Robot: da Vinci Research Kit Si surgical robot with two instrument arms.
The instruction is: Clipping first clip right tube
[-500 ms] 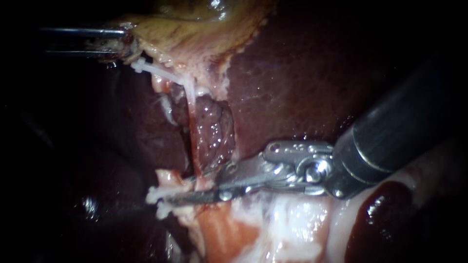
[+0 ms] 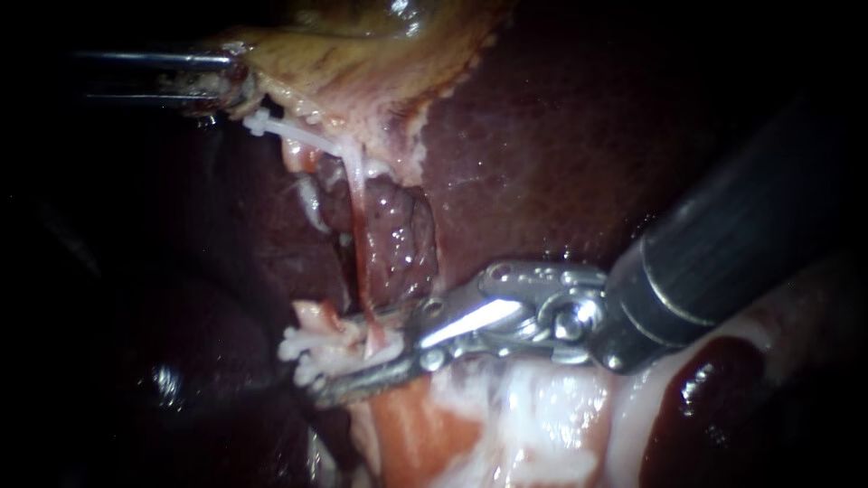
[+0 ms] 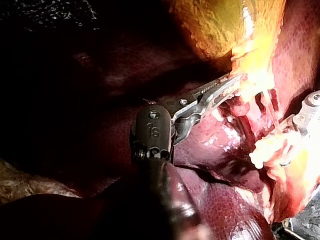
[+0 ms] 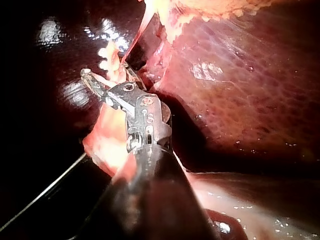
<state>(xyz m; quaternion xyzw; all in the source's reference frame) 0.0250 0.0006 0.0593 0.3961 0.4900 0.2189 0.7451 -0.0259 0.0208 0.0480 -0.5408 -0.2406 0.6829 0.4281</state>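
Note:
A thin pale tube (image 2: 359, 244) runs down from the gallbladder (image 2: 362, 45) to a white tissue tuft (image 2: 312, 348). My right instrument (image 2: 334, 357) comes in from the right, and its open jaws straddle the tube's lower end, one jaw above the tuft and one below. Its jaws (image 4: 107, 75) show a gap in the right wrist view too. At the upper left my left instrument (image 2: 231, 83) is shut on the gallbladder's edge and holds it up. The left wrist view shows those jaws (image 3: 227, 86) clamped on yellow tissue.
Dark red liver (image 2: 561, 136) fills the right and the middle. Pale fatty tissue (image 2: 506, 425) lies under the right instrument's wrist, with a dark blood pool (image 2: 714, 380) beside it. A white plastic clip lies between the left jaws and the tube.
The right instrument has slid a little to the left along the tissue. Its jaws stand wider, with the lower one dropped. The left instrument has not moved.

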